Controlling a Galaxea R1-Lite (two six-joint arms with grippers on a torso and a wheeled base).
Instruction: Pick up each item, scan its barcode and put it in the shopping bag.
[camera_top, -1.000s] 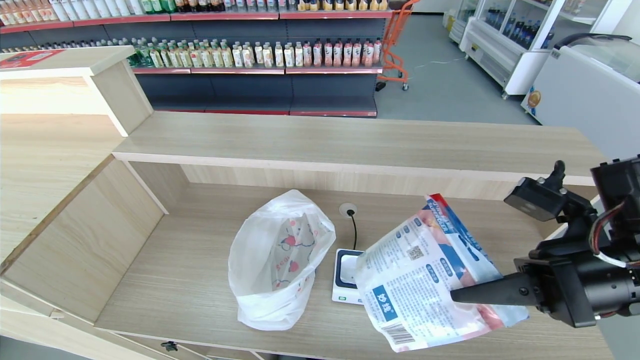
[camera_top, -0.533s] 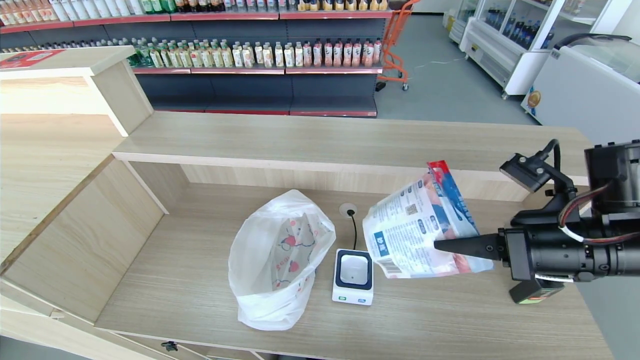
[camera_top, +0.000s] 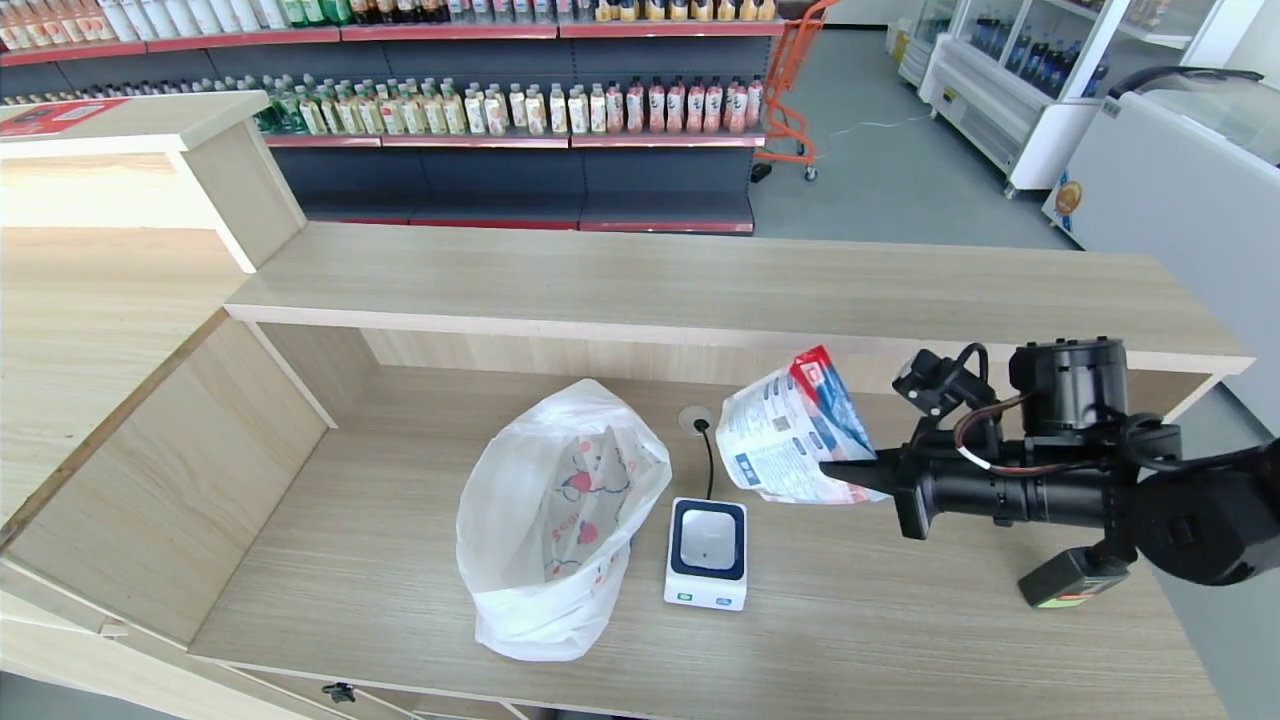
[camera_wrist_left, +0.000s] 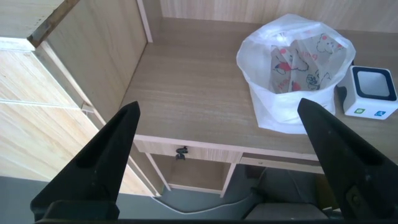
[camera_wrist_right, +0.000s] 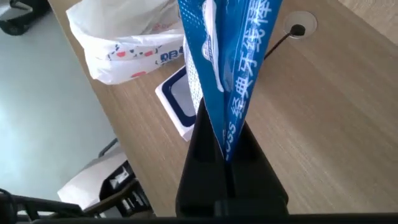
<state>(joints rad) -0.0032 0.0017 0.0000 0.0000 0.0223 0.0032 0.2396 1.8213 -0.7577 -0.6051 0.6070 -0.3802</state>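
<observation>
My right gripper (camera_top: 835, 467) is shut on a blue, white and red dental floss pick pouch (camera_top: 785, 435), held in the air behind and to the right of the white barcode scanner (camera_top: 707, 552). The right wrist view has the pouch (camera_wrist_right: 231, 68) edge-on between the dark fingers (camera_wrist_right: 208, 155), with the scanner (camera_wrist_right: 176, 102) to its left. The white shopping bag (camera_top: 560, 510) stands open left of the scanner, with a printed packet inside. My left gripper (camera_wrist_left: 219, 109) hangs open and holds nothing, out in front of the counter, left of the bag (camera_wrist_left: 297, 62).
The scanner's cable runs back to a round grommet (camera_top: 696, 420) in the counter. A raised wooden ledge (camera_top: 700, 290) closes off the back, and a side wall (camera_top: 170, 470) closes off the left. Bare counter (camera_top: 900, 620) lies right of the scanner.
The right arm carried the pouch lower, farther back and left, turning it so its printed face is narrower. Bag and scanner stayed put.
</observation>
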